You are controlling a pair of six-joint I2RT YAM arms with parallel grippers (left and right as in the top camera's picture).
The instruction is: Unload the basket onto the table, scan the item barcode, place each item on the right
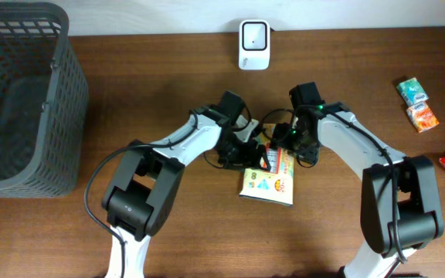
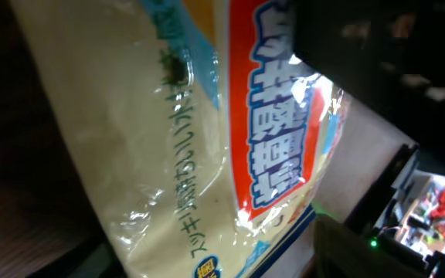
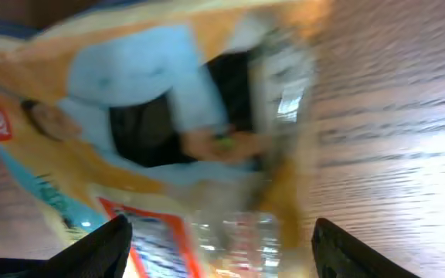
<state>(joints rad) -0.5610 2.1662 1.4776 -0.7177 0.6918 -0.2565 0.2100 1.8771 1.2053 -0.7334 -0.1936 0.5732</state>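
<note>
Noting arm positions from the overhead view: both arms converge on the snack packet, which lies on the bench near its middle, at 6 o'clock from the white scanner standing at the far edge. The left gripper sits at the packet's 10 o'clock corner and the right gripper at its 1 o'clock corner. The packet's far edge looks raised between them, though I cannot be sure it is off the wood. In the right wrist view the two fingers stand wide apart at the lower corners, with the blurred packet lying beyond them and nothing pinched, so I read that gripper as open. The left wrist view is filled by the packet's printed film at very close range (red band with white lettering, cream panel). Its own fingers are not clear there, so I cannot tell whether the left gripper is open or gripping. Judgement: a two-sided approach suits a limp, slippery pouch, one side pinning or tipping it while the other takes an edge, so the barcode face can be turned towards the scanner at 12 o'clock. No barcode shows in any view. The mesh basket at 9 o'clock and the small packets at 3 o'clock sit well apart from the work.
</note>
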